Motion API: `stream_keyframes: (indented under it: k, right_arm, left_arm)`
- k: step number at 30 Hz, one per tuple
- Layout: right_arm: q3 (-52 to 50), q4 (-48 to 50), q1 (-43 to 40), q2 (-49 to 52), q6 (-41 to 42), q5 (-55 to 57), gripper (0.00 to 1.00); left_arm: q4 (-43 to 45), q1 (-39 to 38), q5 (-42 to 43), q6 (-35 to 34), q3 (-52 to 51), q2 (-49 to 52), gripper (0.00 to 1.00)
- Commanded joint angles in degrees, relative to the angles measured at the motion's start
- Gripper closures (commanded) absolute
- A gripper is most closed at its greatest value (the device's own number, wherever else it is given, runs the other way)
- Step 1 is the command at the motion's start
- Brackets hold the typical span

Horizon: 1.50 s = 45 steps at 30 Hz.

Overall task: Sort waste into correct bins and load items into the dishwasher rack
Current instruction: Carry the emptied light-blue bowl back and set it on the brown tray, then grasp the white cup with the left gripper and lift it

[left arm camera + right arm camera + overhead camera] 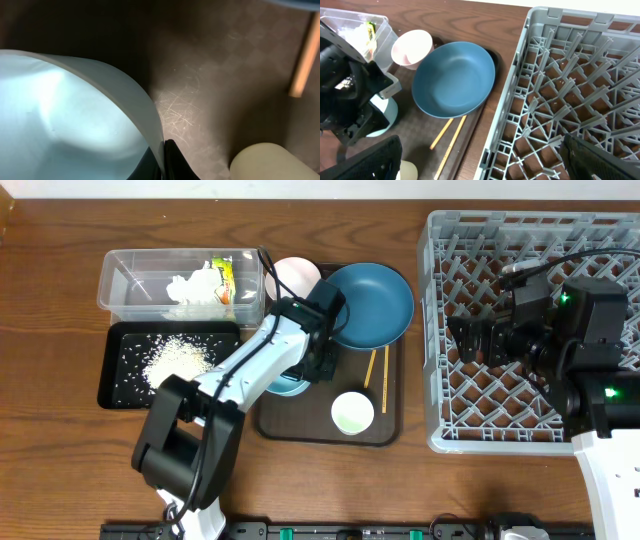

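My left gripper (318,365) is shut on the rim of the small light blue bowl (290,387), its jaws pinching the wall (162,160) from inside and outside. The bowl (385,117) is at the left end of the brown tray (300,425). Behind it lie the large dark blue bowl (370,302) and the pale pink bowl (297,275). The white cup (352,412) and two wooden chopsticks (378,378) are also on the tray. My right gripper (470,340) stands open and holds nothing, over the left edge of the grey dishwasher rack (440,330).
The clear tub (120,285) at the back left holds crumpled tissue (195,288) and a yellow-green wrapper (225,275). In front of it the black tray (115,380) holds rice grains (178,358). Bare wooden table runs along the front edge.
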Motion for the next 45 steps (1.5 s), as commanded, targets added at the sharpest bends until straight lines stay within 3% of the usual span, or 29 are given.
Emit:
stream_keyframes:
  k: [1, 6, 14, 21, 25, 31, 36, 39, 45]
  right_arm:
    - [1.09, -0.04, -0.17, 0.04, 0.72, -0.44, 0.01]
    - [1.09, 0.02, -0.17, 0.04, 0.72, -0.42, 0.01]
    - [1.09, -0.35, -0.17, 0.04, 0.72, -0.42, 0.01]
    - [1.09, -0.61, -0.17, 0.04, 0.72, -0.42, 0.01]
    - [1.09, -0.59, -0.17, 0.04, 0.72, -0.42, 0.01]
    - [1.09, -1.62, -0.17, 0.04, 0.68, -0.39, 0.01]
    - [1.09, -2.78, -0.17, 0.04, 0.7, -0.42, 0.01]
    - [1.09, -3.5, -0.17, 0.04, 0.33, -0.39, 0.01]
    - [1.09, -3.52, -0.17, 0.04, -0.15, -0.37, 0.01]
  left_arm:
    - [0.13, -0.11, -0.83, -1.95, -0.11, -0.26, 0.92]
    - [-0.17, -0.11, 2.12, -1.9, 0.37, -0.39, 0.51]
    - [-9.66, -0.04, 4.72, -0.92, 9.29, -3.06, 0.33]
    - [-20.63, -0.13, 10.78, 7.96, 12.04, -12.02, 0.33]
    - [-24.72, -0.44, 10.84, 9.6, 9.86, -13.4, 0.33]
    - [-15.67, -3.54, 14.23, 8.92, 1.84, -12.92, 0.33]
    - [-8.28, -4.87, 12.33, 2.12, -4.09, -12.92, 0.33]
    - [-7.17, -4.87, 7.63, -1.92, -6.14, -12.83, 0.33]
    - [-3.65, -5.01, 8.24, -3.67, -8.61, -12.55, 0.33]
